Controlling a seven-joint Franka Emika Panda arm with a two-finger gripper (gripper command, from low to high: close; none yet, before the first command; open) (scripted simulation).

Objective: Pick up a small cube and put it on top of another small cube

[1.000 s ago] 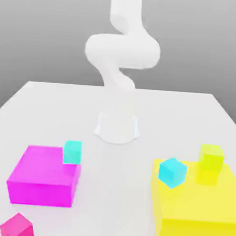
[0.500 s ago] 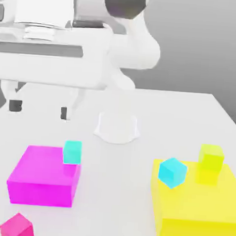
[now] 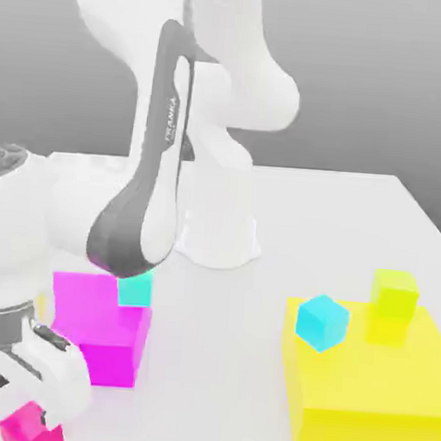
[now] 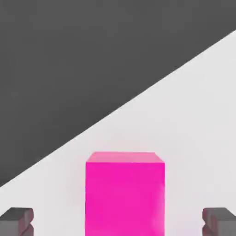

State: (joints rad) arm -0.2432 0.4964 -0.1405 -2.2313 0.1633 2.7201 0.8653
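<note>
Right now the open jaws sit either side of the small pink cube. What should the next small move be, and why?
Probably ease straight down a little further, then close. In the hand view the small pink cube stands centred between the two fingertips, with clear gaps on both sides and the jaws wide open. In the exterior view the hand is low over that cube near the table's front corner.

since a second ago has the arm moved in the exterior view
Yes. The arm has swung down toward the exterior view's lower left, its hand now over the small magenta cube, in front of the large magenta block.
</note>
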